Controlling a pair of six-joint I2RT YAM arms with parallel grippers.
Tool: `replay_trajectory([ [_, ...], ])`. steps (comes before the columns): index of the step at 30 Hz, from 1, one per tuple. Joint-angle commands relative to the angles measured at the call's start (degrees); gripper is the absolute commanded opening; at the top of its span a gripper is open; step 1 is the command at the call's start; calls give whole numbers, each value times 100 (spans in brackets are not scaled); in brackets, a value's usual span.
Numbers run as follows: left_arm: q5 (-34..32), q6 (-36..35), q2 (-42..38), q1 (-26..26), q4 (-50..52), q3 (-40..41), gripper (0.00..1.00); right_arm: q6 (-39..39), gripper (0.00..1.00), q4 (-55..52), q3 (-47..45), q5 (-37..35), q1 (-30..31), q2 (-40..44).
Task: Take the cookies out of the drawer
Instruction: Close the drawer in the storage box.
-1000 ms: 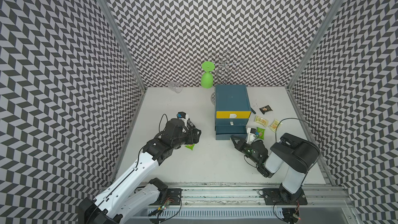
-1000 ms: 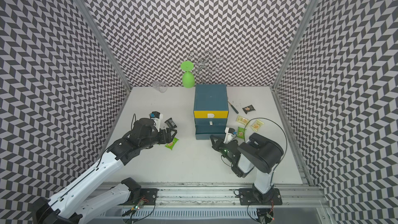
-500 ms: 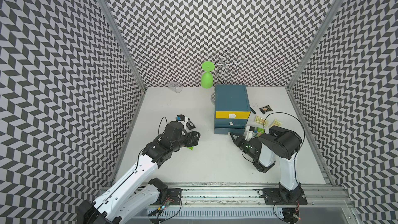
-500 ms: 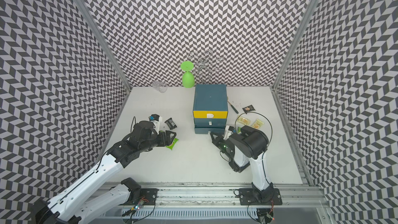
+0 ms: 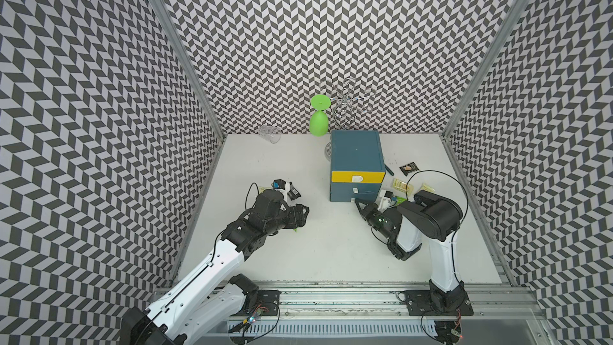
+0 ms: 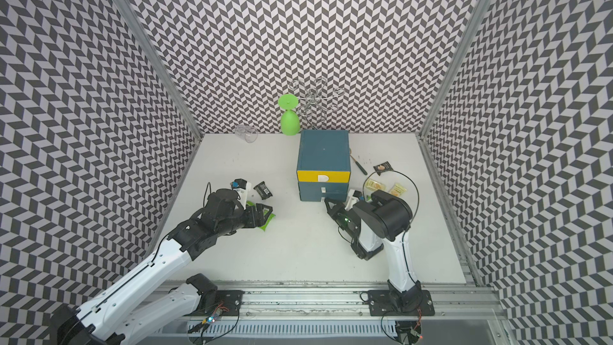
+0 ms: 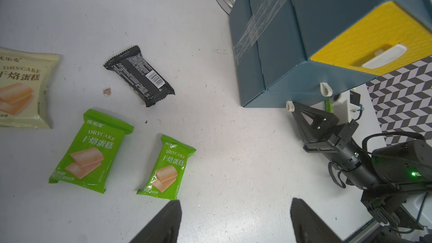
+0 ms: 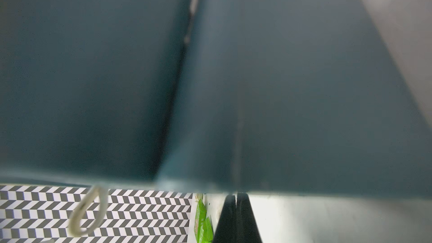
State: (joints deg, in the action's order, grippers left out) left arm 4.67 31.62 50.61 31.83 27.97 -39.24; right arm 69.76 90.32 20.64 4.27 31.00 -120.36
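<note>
In both top views, the cookies (image 5: 402,186), flat crimp-ended foil packets, are found out on the matte white surface (image 5: 331,253). A black packet (image 6: 262,190) and a bright green packet (image 6: 269,223) lie toward the left edge. Two pale yellow packets (image 6: 376,184) and a second black one (image 6: 382,167) lie toward the right edge. The teal box-shaped drawer cabinet (image 5: 356,157), yellow-fronted on top, is set near the middle of the far edge. Its lower teal drawers (image 5: 356,190) appear shut, so the emptying is judged mostly done, though anything left inside is hidden.

In the left wrist view, the left claw (image 7: 236,218) is seen released, nothing between its dark fingers (image 7: 168,220), above bare surface beside two glossy green packets (image 7: 91,157). The right claw (image 7: 297,111) is clenched at the white loop pull (image 7: 289,106) at the cabinet's foot; whether the loop is pinched cannot be told.

In the right wrist view, mostly a smooth, blurred teal front (image 8: 93,66) is shown, with the fingertips (image 8: 246,225) pressed together.
</note>
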Motion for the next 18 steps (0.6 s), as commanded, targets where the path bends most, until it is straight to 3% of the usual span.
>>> replay_trajectory([
  [1, 147, 83, -68, -26, -273, 91, 78, -79, 0, 1752, -65, -112, -118, -307],
  [10, 60, 156, -383, -34, -678, 294, 78, -4, 2, 1761, -737, 987, -99, 141],
  [18, -27, -6, -421, -563, -1565, 338, 80, -546, 16, 1478, -2646, 1474, -72, 1670],
])
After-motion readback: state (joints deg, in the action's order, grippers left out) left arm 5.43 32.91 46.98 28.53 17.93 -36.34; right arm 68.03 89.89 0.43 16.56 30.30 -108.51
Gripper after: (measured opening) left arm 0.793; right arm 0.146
